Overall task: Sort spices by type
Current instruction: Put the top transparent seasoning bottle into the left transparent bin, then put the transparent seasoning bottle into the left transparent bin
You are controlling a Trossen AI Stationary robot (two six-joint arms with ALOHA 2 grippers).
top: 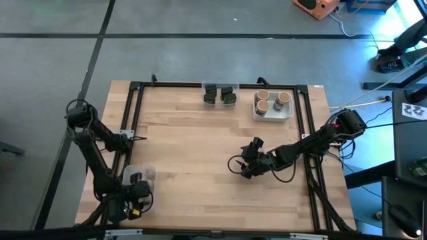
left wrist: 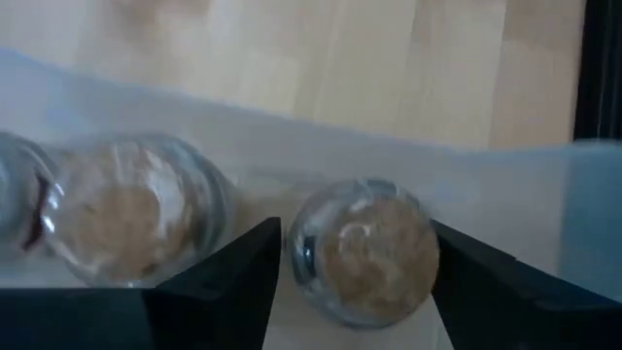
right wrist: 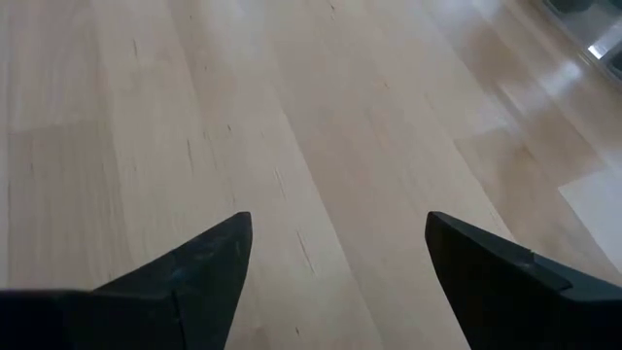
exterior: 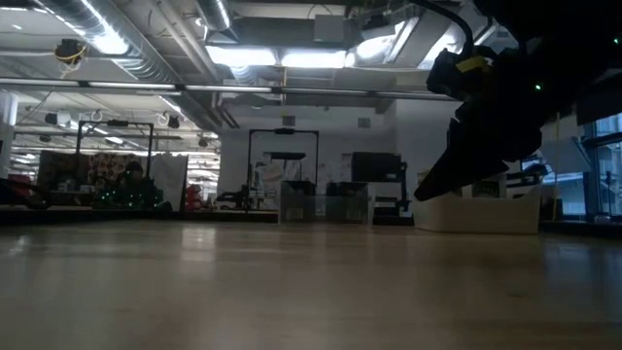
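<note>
My left gripper (top: 137, 189) is at the table's near left corner, pointing down into a shallow clear tray (top: 148, 173). In its wrist view its fingers flank a tiny brown-topped jar (left wrist: 364, 255); a second such jar (left wrist: 131, 209) stands beside it in the tray. My right gripper (right wrist: 335, 258) is open and holds nothing, hovering over bare wood at mid table (top: 245, 165). Dark boxy jars (top: 220, 95) sit in a clear tray at the far edge. Round tan-topped jars (top: 272, 102) stand in a white tray to their right. My left gripper is opening, with the tiny jar between its two fingers (left wrist: 243, 277). The fingers come from above, pointing down. The jar stands upright inside the clear tray; whether its base rests on the tray floor cannot be seen.
A black frame (top: 133, 113) runs along the table's left, far and right sides. The wood between the trays and both grippers is bare (top: 193, 147). In the low view a dark arm (exterior: 496, 107) hangs at the right, with the white tray (exterior: 476, 209) behind it.
</note>
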